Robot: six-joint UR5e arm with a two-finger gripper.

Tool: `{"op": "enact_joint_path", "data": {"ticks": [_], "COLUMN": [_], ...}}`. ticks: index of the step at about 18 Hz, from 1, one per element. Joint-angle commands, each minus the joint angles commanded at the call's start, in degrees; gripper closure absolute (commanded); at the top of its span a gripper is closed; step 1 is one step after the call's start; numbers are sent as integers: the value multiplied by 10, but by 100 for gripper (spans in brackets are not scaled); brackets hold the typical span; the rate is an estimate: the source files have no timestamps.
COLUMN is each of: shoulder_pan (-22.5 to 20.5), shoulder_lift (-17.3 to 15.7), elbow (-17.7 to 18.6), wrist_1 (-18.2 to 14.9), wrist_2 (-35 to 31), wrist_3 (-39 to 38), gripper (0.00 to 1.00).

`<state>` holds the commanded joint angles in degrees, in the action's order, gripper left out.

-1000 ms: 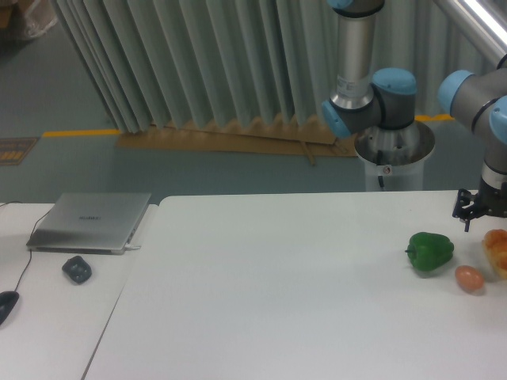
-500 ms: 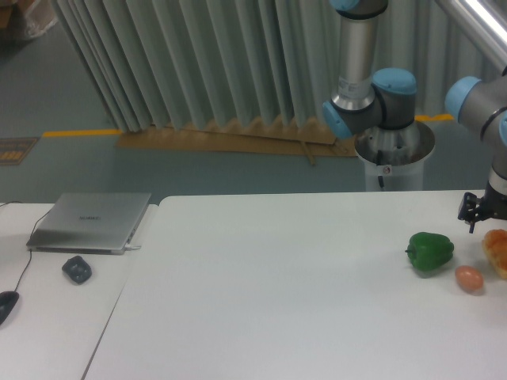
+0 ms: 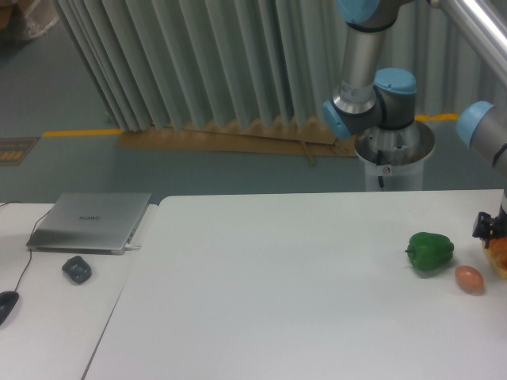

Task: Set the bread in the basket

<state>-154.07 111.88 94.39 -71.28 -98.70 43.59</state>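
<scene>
where the frame cuts it off, end effector [image 3: 491, 227] over bread [image 3: 499, 255], opening unclear; laptop [image 3: 90, 222] logo unreadable

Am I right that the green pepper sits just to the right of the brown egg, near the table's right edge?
Not quite: the camera view shows the green pepper just to the left of the egg, not the right. Both do sit near the table's right edge.
</scene>
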Motion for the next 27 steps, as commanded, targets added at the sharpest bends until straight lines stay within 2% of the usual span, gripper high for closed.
{"op": "enact_joint_path", "data": {"ticks": [7, 8, 9, 11, 12, 13, 22, 24, 27], "shoulder_pan": [2, 3, 3, 3, 5, 9, 25, 29, 25], "shoulder_lift": [7, 7, 6, 4, 4, 4, -22, -33, -54], "elbow": [7, 8, 8, 9, 9, 9, 6, -2, -35], "wrist_1": [11, 11, 11, 10, 8, 9, -22, -45, -88], "wrist_2": [-10, -11, -11, -11, -11, -13, -11, -11, -9], "wrist_3": [-1, -3, -1, -1, 0, -3, 0, 1, 3], "gripper": [0, 19, 32, 54, 60, 73, 74, 74, 74]}}
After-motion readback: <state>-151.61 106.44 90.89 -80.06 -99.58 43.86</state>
